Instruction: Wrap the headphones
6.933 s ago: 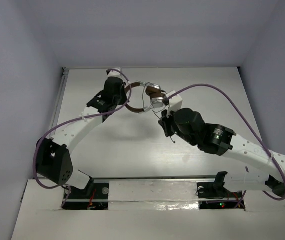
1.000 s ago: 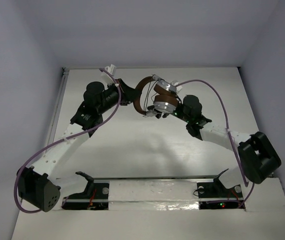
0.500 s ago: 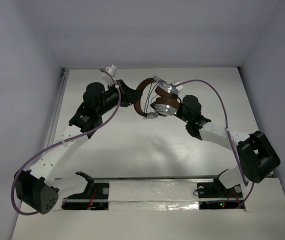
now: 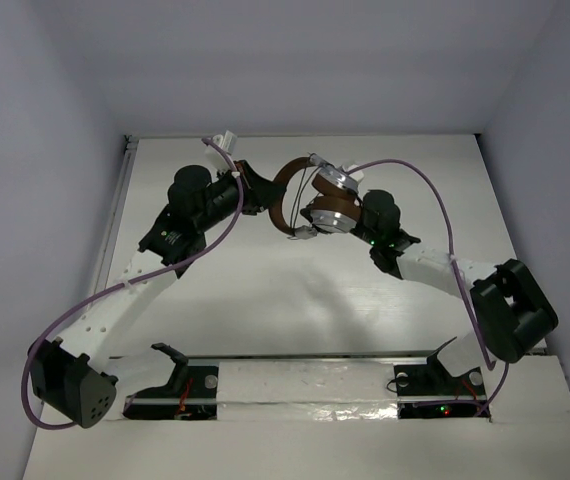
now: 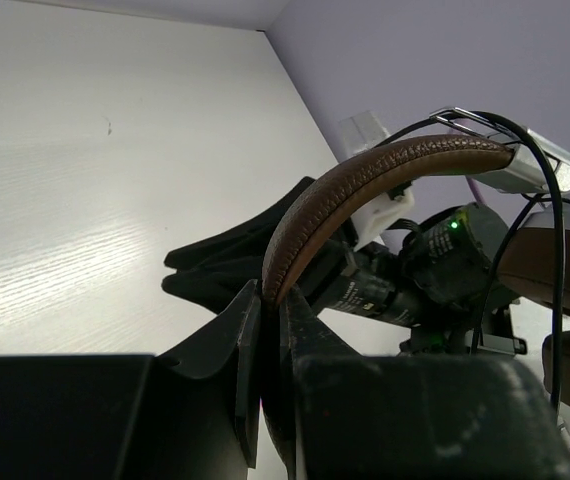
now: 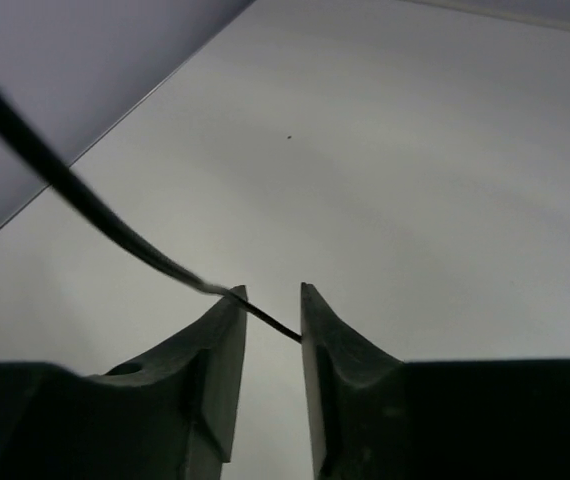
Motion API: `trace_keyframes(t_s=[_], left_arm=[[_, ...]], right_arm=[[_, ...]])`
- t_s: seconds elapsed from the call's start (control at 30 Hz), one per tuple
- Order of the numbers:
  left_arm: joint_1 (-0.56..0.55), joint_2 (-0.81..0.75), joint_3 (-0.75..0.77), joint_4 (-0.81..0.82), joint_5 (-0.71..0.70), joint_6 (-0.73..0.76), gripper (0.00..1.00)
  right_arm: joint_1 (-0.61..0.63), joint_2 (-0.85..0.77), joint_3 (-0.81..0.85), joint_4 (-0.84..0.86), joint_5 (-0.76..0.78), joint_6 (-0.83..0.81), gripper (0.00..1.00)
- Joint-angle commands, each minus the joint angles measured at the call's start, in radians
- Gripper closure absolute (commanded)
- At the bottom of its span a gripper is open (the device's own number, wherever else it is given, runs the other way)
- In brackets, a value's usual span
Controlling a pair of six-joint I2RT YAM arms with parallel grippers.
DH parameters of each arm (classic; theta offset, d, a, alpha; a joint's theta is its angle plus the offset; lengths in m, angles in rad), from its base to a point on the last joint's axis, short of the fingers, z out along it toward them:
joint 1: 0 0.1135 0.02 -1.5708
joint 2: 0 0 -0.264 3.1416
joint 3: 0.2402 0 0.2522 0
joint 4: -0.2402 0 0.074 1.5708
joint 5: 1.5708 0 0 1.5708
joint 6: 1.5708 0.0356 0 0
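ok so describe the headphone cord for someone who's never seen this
Over the far middle of the white table, two arms meet at the headphones, the left hand pinching the brown headband. The cord is the thin black wire by the silver earcups, crossing between the fingers of the right hand, far thinner than the purple cables along the arms.

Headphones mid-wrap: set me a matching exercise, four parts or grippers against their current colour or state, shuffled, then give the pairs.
Things:
1. left gripper
2. right gripper
3. cord
4. earcups

States:
A. silver-grey, round
B. shut on the brown headband
C. thin, black, crossing a gap between fingers
D. fingers slightly apart

Pairs: 1-B, 2-D, 3-C, 4-A
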Motion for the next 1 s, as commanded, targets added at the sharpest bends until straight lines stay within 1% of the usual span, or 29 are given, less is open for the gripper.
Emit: trace_keyframes(t_s=[0.0, 0.1, 0.13, 0.17, 0.2, 0.27, 0.3, 0.33, 0.43, 0.47, 0.53, 0.57, 0.67, 0.77, 0.8, 0.97], left_arm=[[-0.009, -0.023, 0.073, 0.07, -0.008, -0.01, 1.0], [-0.009, -0.023, 0.087, 0.071, -0.023, -0.01, 1.0], [-0.009, -0.02, 0.09, 0.073, -0.026, -0.01, 1.0], [-0.009, -0.018, 0.095, 0.074, -0.029, -0.011, 1.0], [-0.009, -0.015, 0.101, 0.076, -0.032, -0.011, 1.0], [-0.009, -0.009, 0.107, 0.076, -0.053, -0.013, 1.0], [-0.009, -0.006, 0.118, 0.077, -0.061, -0.011, 1.0], [-0.009, -0.002, 0.124, 0.073, -0.075, -0.004, 1.0], [-0.009, 0.026, 0.159, 0.027, -0.191, 0.022, 1.0], [-0.009, 0.04, 0.165, 0.016, -0.257, 0.04, 1.0], [-0.009, 0.066, 0.182, 0.004, -0.322, 0.057, 1.0], [0.005, 0.078, 0.188, 0.001, -0.322, 0.062, 1.0], [0.005, 0.116, 0.216, -0.011, -0.443, 0.08, 1.0], [0.014, 0.155, 0.251, -0.03, -0.526, 0.116, 1.0], [0.023, 0.164, 0.269, -0.038, -0.532, 0.128, 1.0], [0.043, 0.201, 0.294, -0.055, -0.529, 0.142, 1.0]], right_arm=[[-0.001, 0.033, 0.052, 0.04, -0.036, 0.001, 0.69], [-0.001, 0.053, 0.042, 0.083, -0.055, 0.023, 0.7], [-0.001, 0.065, 0.034, 0.096, -0.063, 0.03, 0.72], [-0.001, 0.07, 0.032, 0.1, -0.067, 0.033, 0.77], [-0.001, 0.075, 0.031, 0.109, -0.069, 0.039, 0.88], [-0.001, 0.079, 0.013, 0.134, -0.078, 0.067, 0.97], [-0.001, 0.076, 0.006, 0.152, -0.084, 0.079, 1.0], [-0.001, 0.072, -0.006, 0.168, -0.092, 0.11, 1.0], [-0.001, 0.034, -0.063, 0.189, -0.099, 0.164, 1.0], [-0.001, 0.018, -0.075, 0.189, -0.102, 0.176, 1.0], [-0.001, -0.029, -0.141, 0.194, -0.093, 0.214, 1.0], [-0.001, -0.046, -0.141, 0.194, -0.09, 0.224, 1.0], [0.011, -0.106, -0.171, 0.139, -0.086, 0.237, 1.0], [0.043, -0.152, -0.187, 0.074, -0.061, 0.233, 1.0], [0.043, -0.163, -0.188, 0.039, -0.049, 0.231, 1.0], [0.065, -0.206, -0.21, -0.025, -0.018, 0.242, 1.0]])
